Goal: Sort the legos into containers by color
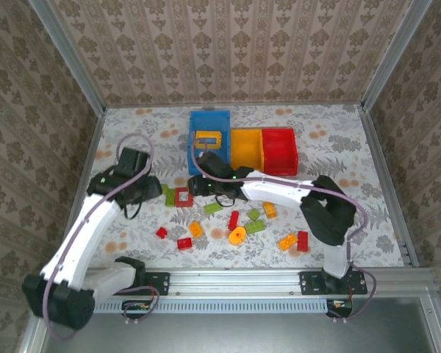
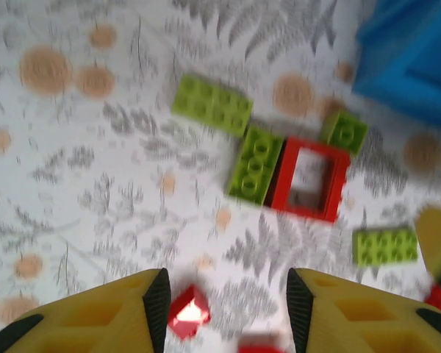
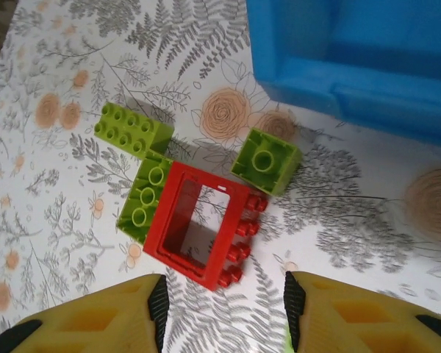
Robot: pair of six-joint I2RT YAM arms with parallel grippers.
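Right tool near red frame

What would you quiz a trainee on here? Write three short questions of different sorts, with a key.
1. True or false: the red hollow frame lies on the table, not in a bin.
2. What lies inside the blue bin? A) an orange-yellow frame B) a green brick C) a red brick
3. Fill in: the right gripper hovers above the red hollow frame with its jaws ____.

Key: 1 true; 2 A; 3 open.
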